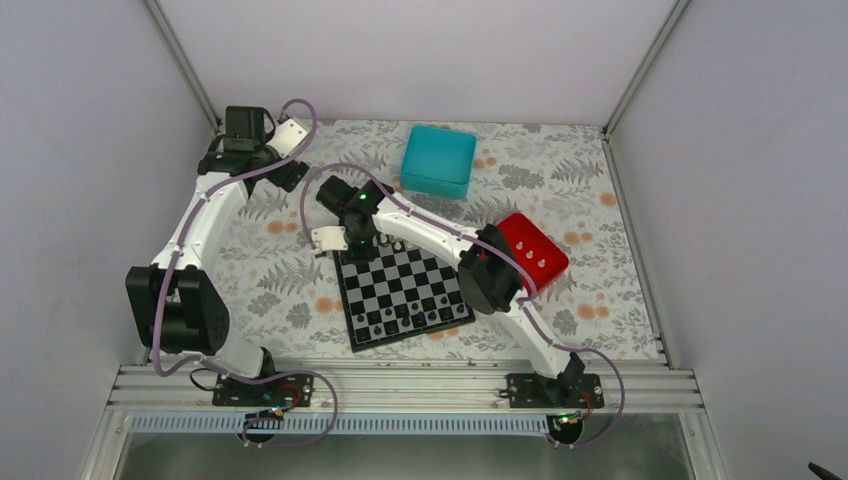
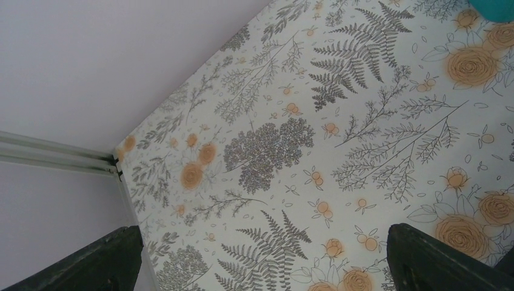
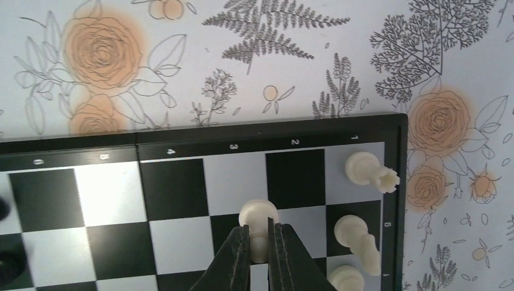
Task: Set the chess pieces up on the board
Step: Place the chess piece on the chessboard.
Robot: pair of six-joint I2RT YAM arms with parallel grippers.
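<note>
- Left gripper: two black plastic fingers set wide apart at the lower corners, nothing between them.
- Between and ahead of the fingers: flat white cloth printed with grey ferns and orange roses.
- Beyond the left finger: plain pale lilac wall, meeting the cloth along a slanting edge.
- Just ahead of the left finger: silver metal rail along the wall.
- Far ahead of the right finger: corner of a teal box.
</note>
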